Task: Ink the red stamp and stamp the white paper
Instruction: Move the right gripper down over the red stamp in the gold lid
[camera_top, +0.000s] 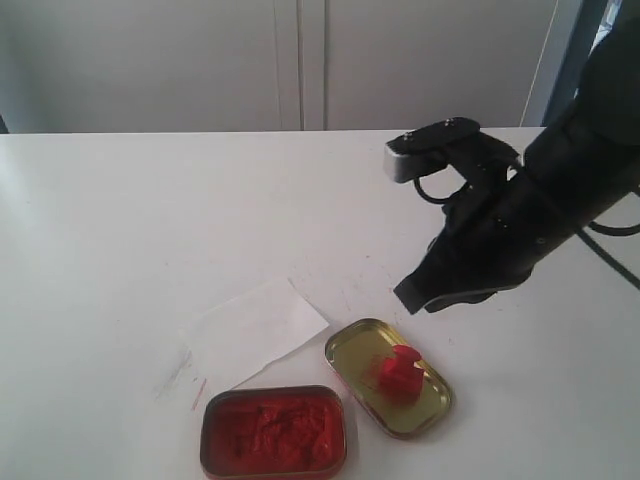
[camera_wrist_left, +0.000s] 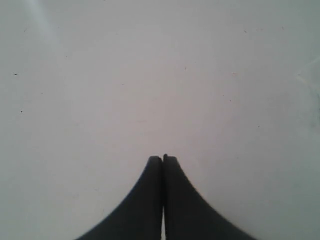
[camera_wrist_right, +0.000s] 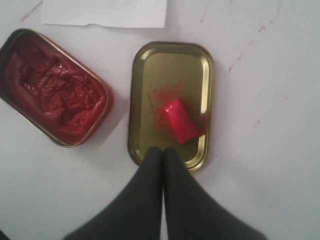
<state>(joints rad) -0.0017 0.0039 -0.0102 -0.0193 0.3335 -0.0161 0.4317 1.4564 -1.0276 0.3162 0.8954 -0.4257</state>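
The red stamp (camera_top: 396, 371) (camera_wrist_right: 179, 120) lies inside the gold tin lid (camera_top: 352, 345) (camera_wrist_right: 145, 75), among red smears. The white paper (camera_top: 255, 331) (camera_wrist_right: 105, 12) lies on the table just left of the lid, beyond the ink tin. The tin of lumpy red ink paste (camera_top: 273, 433) (camera_wrist_right: 52, 87) sits at the front edge. My right gripper (camera_top: 412, 296) (camera_wrist_right: 162, 150) hangs shut and empty above the table, up and right of the lid. My left gripper (camera_wrist_left: 162, 159) is shut over bare white tabletop; the exterior view does not show it.
The white table (camera_top: 150, 220) stretches to the left and back. Faint red marks (camera_wrist_right: 235, 61) stain its surface near the lid. A pale wall with panel seams stands behind the table.
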